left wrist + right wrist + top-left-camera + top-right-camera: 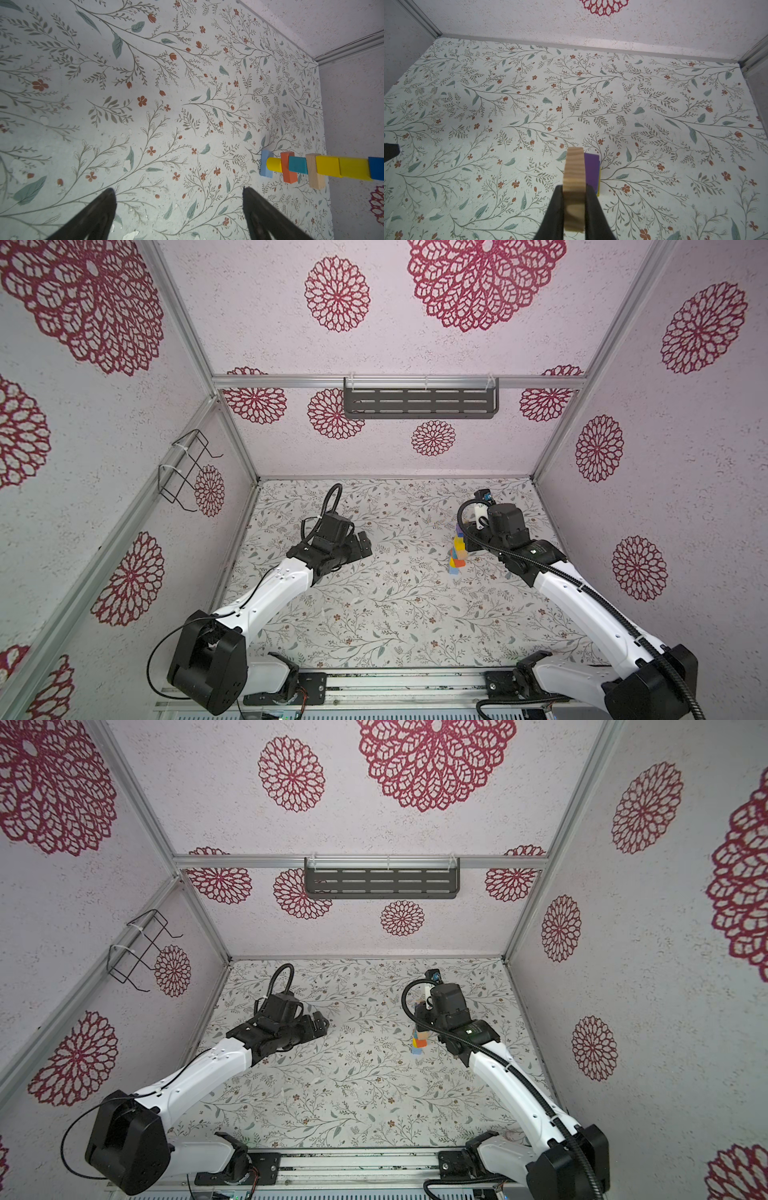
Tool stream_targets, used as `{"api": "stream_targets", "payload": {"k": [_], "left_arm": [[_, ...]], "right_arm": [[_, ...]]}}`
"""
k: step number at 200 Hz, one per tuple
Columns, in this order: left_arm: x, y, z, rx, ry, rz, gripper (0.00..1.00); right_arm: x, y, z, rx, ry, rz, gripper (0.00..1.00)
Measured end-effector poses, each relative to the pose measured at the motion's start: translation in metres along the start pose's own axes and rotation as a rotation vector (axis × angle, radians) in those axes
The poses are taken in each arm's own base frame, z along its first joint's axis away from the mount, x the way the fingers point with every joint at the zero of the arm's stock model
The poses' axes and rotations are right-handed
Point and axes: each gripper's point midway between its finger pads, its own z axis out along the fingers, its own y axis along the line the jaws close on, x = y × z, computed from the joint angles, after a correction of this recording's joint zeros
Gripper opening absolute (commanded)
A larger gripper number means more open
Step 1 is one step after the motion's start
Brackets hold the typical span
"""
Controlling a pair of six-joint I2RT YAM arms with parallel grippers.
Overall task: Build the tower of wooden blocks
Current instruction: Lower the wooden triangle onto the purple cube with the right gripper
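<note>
Two grippers share the floral table (374, 614) with the tower (459, 547), which stands upright. We see the left gripper (178, 190) well to the tower's left, jaws spread and empty. The right gripper (574, 188) hovers at the tower's purple top (591, 170), jaws pinching a tan block (574, 166).

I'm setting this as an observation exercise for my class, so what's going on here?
The right pincer is shut on a tan wooden block, holding it at the top of the multicoloured block tower, next to its purple block; whether they touch is unclear. The left pincer hangs open and empty over the floral table, away from the tower.
</note>
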Motion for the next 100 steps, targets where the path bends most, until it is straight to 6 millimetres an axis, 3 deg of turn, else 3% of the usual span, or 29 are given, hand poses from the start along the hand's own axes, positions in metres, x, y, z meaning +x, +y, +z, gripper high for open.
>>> {"api": "stream_targets", "payload": {"k": [100], "left_arm": [[0.0024, 0.0023, 0.0024, -0.008, 0.012, 0.001, 0.97]], "right_arm": [[0.0010, -0.0035, 0.0032, 0.009, 0.007, 0.005, 0.16]]}}
